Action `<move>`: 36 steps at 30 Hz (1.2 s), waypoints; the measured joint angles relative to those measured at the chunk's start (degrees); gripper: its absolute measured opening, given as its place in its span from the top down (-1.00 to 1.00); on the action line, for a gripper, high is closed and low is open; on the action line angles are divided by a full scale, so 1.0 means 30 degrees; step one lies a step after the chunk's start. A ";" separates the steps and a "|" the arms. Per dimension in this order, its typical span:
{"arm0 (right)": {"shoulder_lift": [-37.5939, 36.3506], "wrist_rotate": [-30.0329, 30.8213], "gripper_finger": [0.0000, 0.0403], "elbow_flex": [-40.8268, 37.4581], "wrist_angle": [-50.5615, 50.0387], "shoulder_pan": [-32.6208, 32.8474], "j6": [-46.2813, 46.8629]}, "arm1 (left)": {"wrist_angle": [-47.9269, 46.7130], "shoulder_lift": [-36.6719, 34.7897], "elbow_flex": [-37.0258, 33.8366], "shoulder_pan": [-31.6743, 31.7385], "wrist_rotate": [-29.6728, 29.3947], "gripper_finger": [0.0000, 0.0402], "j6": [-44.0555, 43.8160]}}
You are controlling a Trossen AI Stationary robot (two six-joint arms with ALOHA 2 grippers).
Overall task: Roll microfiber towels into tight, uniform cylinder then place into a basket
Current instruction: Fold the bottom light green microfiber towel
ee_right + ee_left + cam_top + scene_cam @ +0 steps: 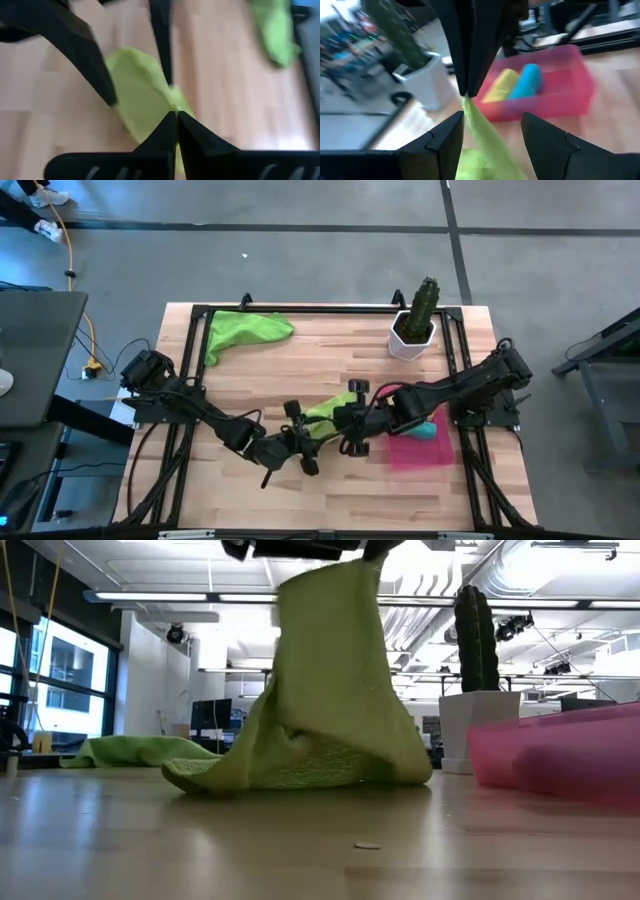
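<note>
A lime green towel [330,690] hangs from my right gripper [176,117], which is shut on its top, above the table's middle [338,420]. My left gripper [492,132] stands open just to the left of it [312,438]. Its fingers are on either side of the hanging cloth, and I cannot tell whether they touch it. A second lime green towel [245,330] lies loose at the far left. The pink basket [400,455] at the near right holds a yellow roll [501,86] and a teal roll [527,80]. My right gripper pinches the towel's upper tip [468,103] between its two shut fingers, which slant down from the table's right side. The cloth hangs below the fingers in a slack cone. Its lower part [300,772] lies bunched on the table.
A white pot with a green cactus [412,330] stands at the far right, behind the basket. A black frame [300,308] runs along the table's edges. Bare wood lies between the two green towels and along the near edge.
</note>
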 joint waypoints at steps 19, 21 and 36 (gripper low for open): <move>-0.0015 0.8053 1.00 0.4907 -0.6932 0.0515 -0.3282 | -0.0324 0.0000 -0.0005 0.0718 -0.1446 0.06 0.0543; -0.0015 0.8047 1.00 0.4941 -0.7215 0.0543 -0.3956 | -0.1386 0.0000 0.0000 0.0718 -0.2086 0.06 -0.0256; -0.0015 0.8035 1.00 0.4942 -0.7338 0.0642 -0.3247 | -0.4304 0.0334 -0.0721 0.1768 -0.2838 0.06 -0.7601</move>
